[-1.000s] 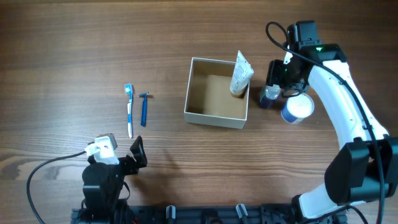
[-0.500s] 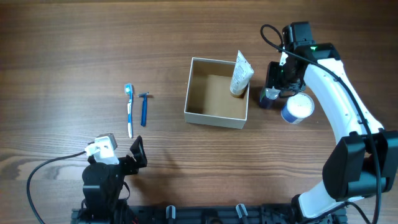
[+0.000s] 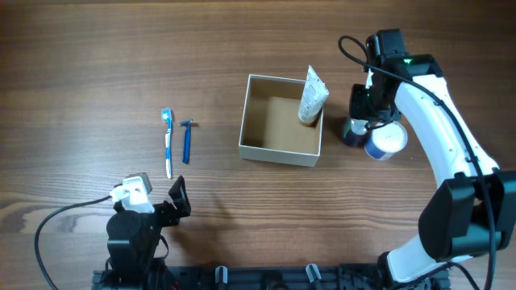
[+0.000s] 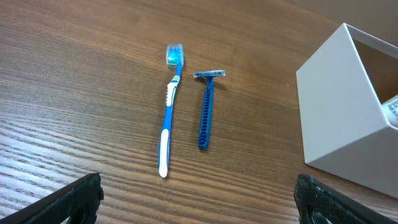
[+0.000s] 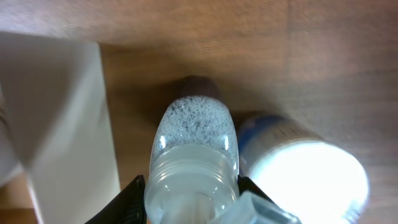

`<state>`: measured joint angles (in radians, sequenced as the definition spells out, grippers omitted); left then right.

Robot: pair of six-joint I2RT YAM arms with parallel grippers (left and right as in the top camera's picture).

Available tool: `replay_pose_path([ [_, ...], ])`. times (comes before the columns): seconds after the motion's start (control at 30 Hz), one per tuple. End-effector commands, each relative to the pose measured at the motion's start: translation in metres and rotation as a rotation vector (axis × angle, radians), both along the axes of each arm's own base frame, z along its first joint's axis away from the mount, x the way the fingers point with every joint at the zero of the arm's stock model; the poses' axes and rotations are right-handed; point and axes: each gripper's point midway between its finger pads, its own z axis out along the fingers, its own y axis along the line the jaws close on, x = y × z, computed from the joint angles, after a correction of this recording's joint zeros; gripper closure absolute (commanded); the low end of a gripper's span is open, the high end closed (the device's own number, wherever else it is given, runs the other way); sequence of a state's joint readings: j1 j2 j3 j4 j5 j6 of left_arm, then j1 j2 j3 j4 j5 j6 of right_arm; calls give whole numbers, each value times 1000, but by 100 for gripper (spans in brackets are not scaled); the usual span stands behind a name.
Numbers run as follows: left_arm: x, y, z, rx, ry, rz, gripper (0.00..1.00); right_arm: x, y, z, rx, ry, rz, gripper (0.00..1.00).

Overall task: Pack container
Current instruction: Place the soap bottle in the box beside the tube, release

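Note:
The container (image 3: 278, 152), a square white box with a brown inside, stands mid-table with a white toothpaste tube (image 3: 311, 95) leaning in its right corner. It also shows in the left wrist view (image 4: 339, 118) and the right wrist view (image 5: 56, 112). My right gripper (image 3: 359, 119) is just right of it, shut on a small clear bottle (image 3: 351, 130) whose neck sits between the jaws (image 5: 196, 137). A blue toothbrush (image 3: 168, 143) and a blue razor (image 3: 186, 141) lie side by side to the left. My left gripper (image 3: 176, 200) is open and empty near the front edge.
A round blue-and-white jar (image 3: 385, 141) stands touching the bottle's right side, bright in the right wrist view (image 5: 305, 168). The toothbrush (image 4: 168, 118) and razor (image 4: 206, 112) lie ahead of the left gripper (image 4: 199, 199). A cable runs along the front left.
My right gripper has shifted slightly toward the front with the bottle. The left arm has not moved.

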<state>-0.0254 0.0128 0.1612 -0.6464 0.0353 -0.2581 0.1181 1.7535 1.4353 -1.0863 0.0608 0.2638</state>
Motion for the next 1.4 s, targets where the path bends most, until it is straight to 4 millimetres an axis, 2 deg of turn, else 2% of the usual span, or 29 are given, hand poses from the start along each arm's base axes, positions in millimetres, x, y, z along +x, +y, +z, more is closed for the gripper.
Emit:
replay_pose_path([
  [0.0, 0, -1, 1, -10, -8, 2, 0, 3, -3, 75, -21, -191, 1, 71],
  [0.13, 0, -1, 0, -10, -8, 2, 0, -23, 6, 117, -3, -274, 35, 71],
  [0.27, 0, -1, 1, -10, -8, 2, 0, -50, 29, 144, 49, -329, 106, 71],
  [0.37, 0, -1, 1, -10, -8, 2, 0, -68, 60, 160, 142, -364, 183, 71],
  [0.47, 0, -1, 0, -10, -8, 2, 0, -78, 90, 164, 208, -369, 274, 71],
  [0.63, 0, -1, 0, -10, -8, 2, 0, -75, 125, 160, 223, -376, 389, 71],
  [0.67, 0, -1, 0, -10, -8, 2, 0, -67, 136, 159, 212, -401, 455, 70],
  [0.87, 0, -1, 1, -10, -8, 2, 0, -35, 157, 153, 172, -477, 603, 70],
  [1.03, 0, -1, 0, -10, -8, 2, 0, -20, 166, 132, 120, -452, 716, 70],
  [1.2, 0, -1, 0, -10, -8, 2, 0, -14, 169, 92, 80, -341, 768, 70],
  [1.37, 0, -1, 0, -10, -8, 2, 0, -7, 161, 70, 12, -290, 758, 70],
])
